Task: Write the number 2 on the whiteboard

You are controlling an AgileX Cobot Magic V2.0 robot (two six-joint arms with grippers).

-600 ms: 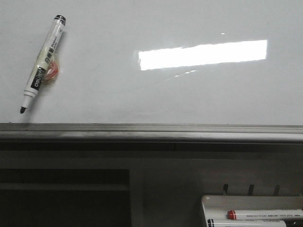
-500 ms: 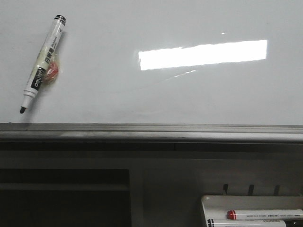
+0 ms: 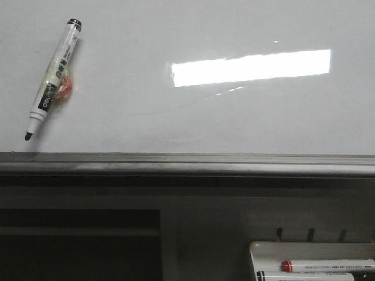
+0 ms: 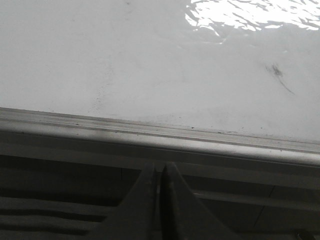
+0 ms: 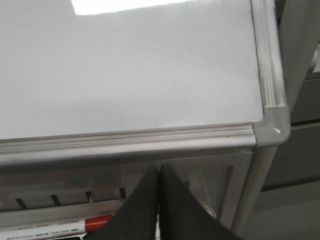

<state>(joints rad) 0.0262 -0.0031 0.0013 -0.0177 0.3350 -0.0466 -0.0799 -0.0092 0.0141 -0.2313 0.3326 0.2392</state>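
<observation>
Nearest, in the right wrist view, the right gripper (image 5: 159, 172) with fingers pressed together on nothing, above a red-capped marker (image 5: 55, 226) in a white pen tray (image 3: 258, 250). Likewise the left gripper (image 4: 160, 170), fingers closed and empty, just below the grey ledge (image 4: 150, 131). Beyond the ledge, the whiteboard (image 3: 193, 123), glossy, with a bright window glare (image 3: 251, 67). Farther up at the left, a black-tipped marker (image 3: 53, 77) lying slanted on the board, tip toward the ledge, beside a small red-orange blob (image 3: 65, 88). No number 2 visible anywhere on the board.
</observation>
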